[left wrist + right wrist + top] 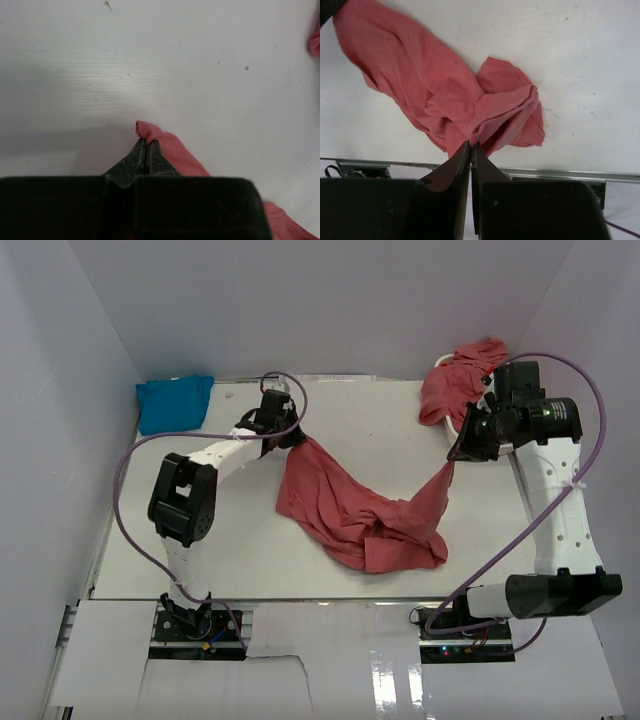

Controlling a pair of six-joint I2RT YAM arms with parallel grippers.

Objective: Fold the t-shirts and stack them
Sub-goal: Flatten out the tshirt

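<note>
your left gripper [145, 142] is pinched shut on a small corner of a rose-red t-shirt [350, 510]. the cloth pokes out just past the closed fingertips and is held a little above the white table [380, 420]. your right gripper [470, 146] is likewise clamped on another edge of the same shirt. it is held up off the table, so a strip of cloth hangs from it down to the surface.

between the two grips the shirt runs in a sagging arc across the middle of the table. its near part lies in a bunched, twisted lump close to the front edge. it is not spread flat, and no fold line shows.

farther out, a turquoise t-shirt [175, 403] sits at the far left corner, well apart from both grippers. it looks compact, but you cannot tell from here whether it is neatly folded. at the far right corner, just behind the right gripper, a heap of rose-red t-shirts [462, 380] lies crumpled and unsorted.

as a judgement, the task is early. at most one shirt is dealt with, the one in hand is only being pulled open, and the heap is untouched. no stack of folded shirts is in view.
</note>
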